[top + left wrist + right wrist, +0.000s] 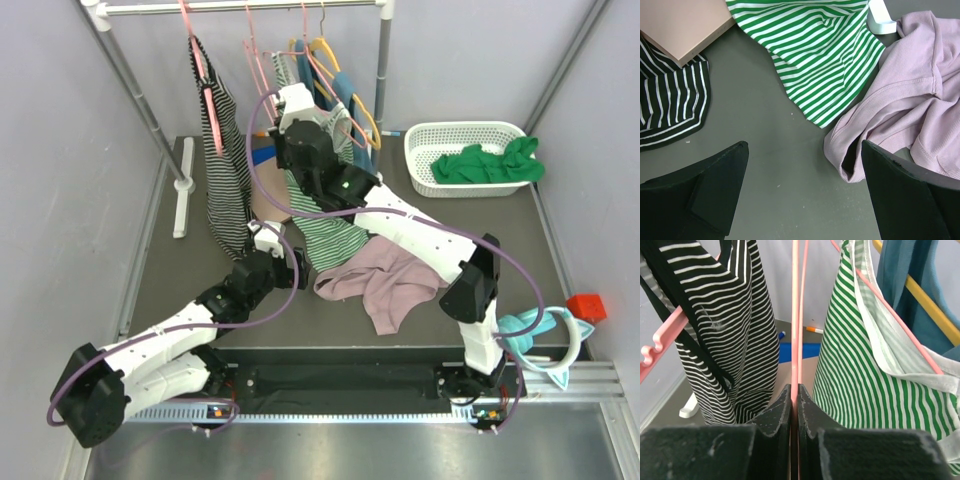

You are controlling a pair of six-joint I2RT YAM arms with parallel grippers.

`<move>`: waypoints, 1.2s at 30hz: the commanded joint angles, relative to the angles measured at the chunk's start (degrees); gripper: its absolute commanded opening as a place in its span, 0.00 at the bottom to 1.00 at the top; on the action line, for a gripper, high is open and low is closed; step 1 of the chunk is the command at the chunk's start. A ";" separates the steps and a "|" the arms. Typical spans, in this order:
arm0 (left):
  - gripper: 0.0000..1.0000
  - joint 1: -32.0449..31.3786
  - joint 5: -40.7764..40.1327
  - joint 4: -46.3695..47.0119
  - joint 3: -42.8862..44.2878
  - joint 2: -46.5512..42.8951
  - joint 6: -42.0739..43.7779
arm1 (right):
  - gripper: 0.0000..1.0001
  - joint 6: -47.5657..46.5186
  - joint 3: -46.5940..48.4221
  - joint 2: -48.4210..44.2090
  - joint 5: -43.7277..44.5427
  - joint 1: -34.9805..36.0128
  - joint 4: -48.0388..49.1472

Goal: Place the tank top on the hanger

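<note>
1. Salmon-pink wire of the hanger (795,315) rises toward 12 o'clock from my right hand (795,390). The fingers are pressed together on it, with nothing between them but the wire.
2. I grip it low on the frame, in the gap between the black-and-white striped top (735,320) at 10 o'clock and the green-and-white striped top (860,355) at 2 o'clock. That keeps my fingers off both cloths.
3. The hanger's hook goes up toward the rail (240,7). The right wrist view does not show whether it is seated there.
4. The tank top (385,280) lies crumpled on the worktop (755,130), at about 5 o'clock from the worktop's middle in the top view. It lies partly under my right forearm, and the green-and-white hem is touching or just beside its upper edge.
5. My left hand (803,145) has its fingers spread wide and holds nothing. It hovers over bare worktop with a folded edge of the tank top at 3 o'clock, just inside the far finger. I judge it is placed there to pinch that edge.
6. The top is not yet on the hanger, so I judge the step in hand is freeing the hanger from the rail.
7. The wire is slim, so it may twist in my grip or snag a neighbouring hanger.
</note>
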 commanded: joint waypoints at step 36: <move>0.98 0.12 0.06 1.73 -0.45 -1.68 0.38 | 0.00 -11.58 -19.22 -24.81 4.09 6.89 21.41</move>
